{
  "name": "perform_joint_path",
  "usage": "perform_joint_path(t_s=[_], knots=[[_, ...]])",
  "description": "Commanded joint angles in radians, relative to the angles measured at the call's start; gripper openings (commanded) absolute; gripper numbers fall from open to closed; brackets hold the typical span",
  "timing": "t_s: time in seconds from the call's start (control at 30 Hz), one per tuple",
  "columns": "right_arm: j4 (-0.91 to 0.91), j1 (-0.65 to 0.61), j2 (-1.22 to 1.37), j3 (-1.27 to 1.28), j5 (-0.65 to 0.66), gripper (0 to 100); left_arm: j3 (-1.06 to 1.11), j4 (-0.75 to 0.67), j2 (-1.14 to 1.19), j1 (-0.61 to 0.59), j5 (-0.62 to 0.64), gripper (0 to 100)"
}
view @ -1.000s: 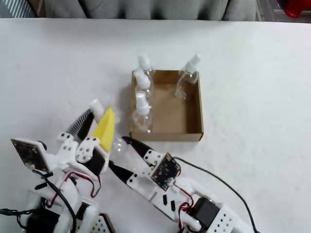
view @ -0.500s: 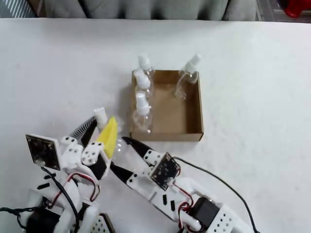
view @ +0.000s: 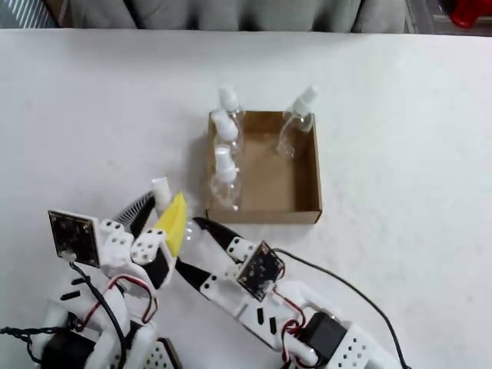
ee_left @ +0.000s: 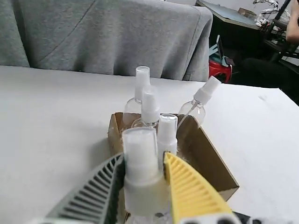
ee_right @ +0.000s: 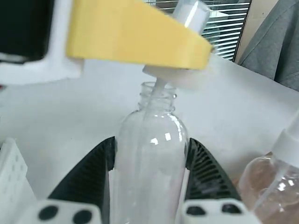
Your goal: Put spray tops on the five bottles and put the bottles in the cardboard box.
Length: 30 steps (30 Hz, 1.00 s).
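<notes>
**Spray top held over the open bottle off the box's 7 o'clock corner**

In the high view, a shallow brown cardboard box is seen near the middle of the white table. Four capped bottles are stood inside it. A row of three clear capped bottles is lined along the 9 o'clock wall. A single clear capped bottle is set, tilted, in the 1 o'clock corner.

Both grippers are placed at 7 o'clock from the box, just beside its near corner. The left gripper is fitted with one grey ribbed finger and one yellow finger. It is closed in a pinch on a white plastic spray top, which is gripped at its wider collar with the cap left standing above the fingers.

The right gripper is fitted with black fingers. These are pressed against both sides of a clear round plastic bottle, whose neck is open.

In the right wrist view, the spray top is held tilted above that neck. Its collar is kept apart from the rim, while its thin tube is led down into the mouth. Bottle and spray top are thus found outside the box, over the table at its 7 o'clock corner.

Grey fabric is seen along the table's 12 o'clock edge, and a red object lies towards 1 o'clock beyond it. A black cable is trailed across the table from the right arm towards 5 o'clock.
</notes>
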Motion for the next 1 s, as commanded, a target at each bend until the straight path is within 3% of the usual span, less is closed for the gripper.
perform_joint_path(t_s=[0.0,0.6,0.97], knots=[[0.002,-0.005,-0.015,0.009,0.0,1.5,-0.035,0.011,-0.004,0.096,-0.012,2],[0.002,-0.005,-0.015,0.009,0.0,1.5,-0.069,0.048,-0.004,0.076,-0.02,3],[0.002,-0.005,-0.015,0.009,0.0,1.5,-0.138,0.178,-0.004,0.05,-0.014,37]])
